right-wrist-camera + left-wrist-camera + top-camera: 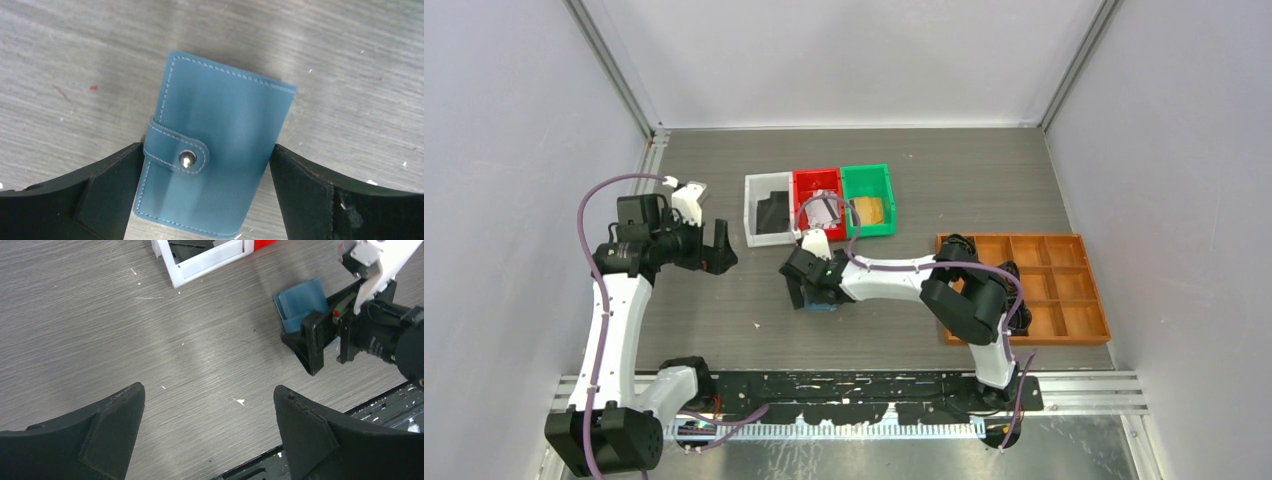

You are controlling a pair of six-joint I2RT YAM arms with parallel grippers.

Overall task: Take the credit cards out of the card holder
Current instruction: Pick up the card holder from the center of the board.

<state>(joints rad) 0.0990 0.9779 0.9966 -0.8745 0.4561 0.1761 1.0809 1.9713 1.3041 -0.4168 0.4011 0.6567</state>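
The card holder [220, 135], a small blue wallet, lies flat on the table with its snap tab fastened. My right gripper [207, 150] is open and straddles it, one finger [107, 190] by the tab edge, the other close to the opposite long edge. From above, the right gripper [809, 285] covers most of the card holder [825, 304]. A black credit card [774, 212] lies in the white bin, a silver-grey one [824, 208] in the red bin, a gold one [869, 210] in the green bin. My left gripper [719, 250] hangs open and empty over bare table at the left.
The white bin [751, 212], red bin [799, 195] and green bin [889, 195] stand in a row behind the card holder. An orange compartment tray [1024, 240] sits at the right. In the left wrist view the card holder [300, 302] shows beside the right gripper.
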